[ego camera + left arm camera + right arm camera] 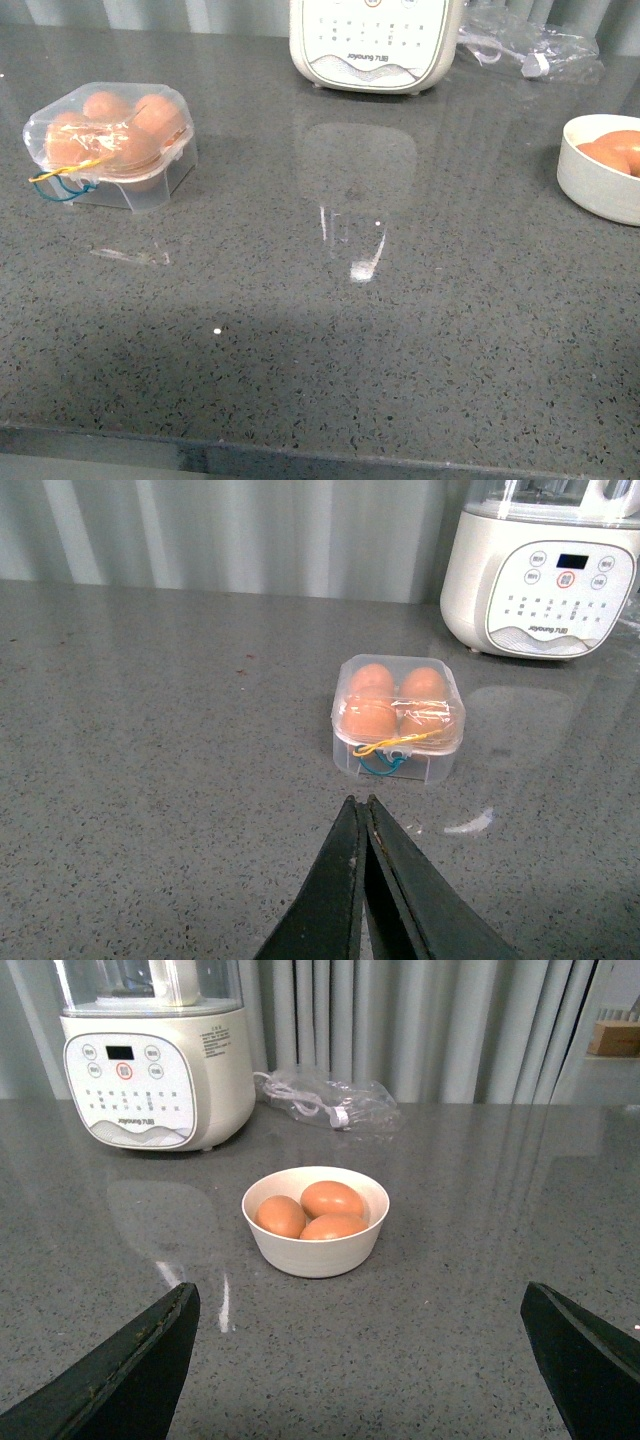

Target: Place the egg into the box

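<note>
1. Bench point(330, 340): grey speckled stone, glossy, carrying every item below.

2. Left hand point(361, 802): seen only from its own wrist camera. The two dark fingers are pressed together along their length, with nothing between them. It hangs above the bench, apart from the box, with its tips pointing toward it.

3. Box point(110, 145): small clear plastic case at the far left of the bench, lid down. It contains four brown eggs point(370, 718), one per cell. A yellow loop point(65, 172) and a blue loop point(62, 190) hang at its front edge; whether they fasten the lid cannot be told.

4. Appliance point(375, 45): cream-coloured, with a button panel, at the back centre of the bench, well apart from the box.

5. Bag point(530, 45): clear plastic, crumpled, holding a white cable, just right of the appliance.

6. Bowl point(315, 1255): round, white, at the right edge of the bench. It holds three brown eggs point(332, 1200), touching one another.

7. Right hand point(360, 1300): fingers spread wide apart and holding nothing, clear of the bowl.
</note>
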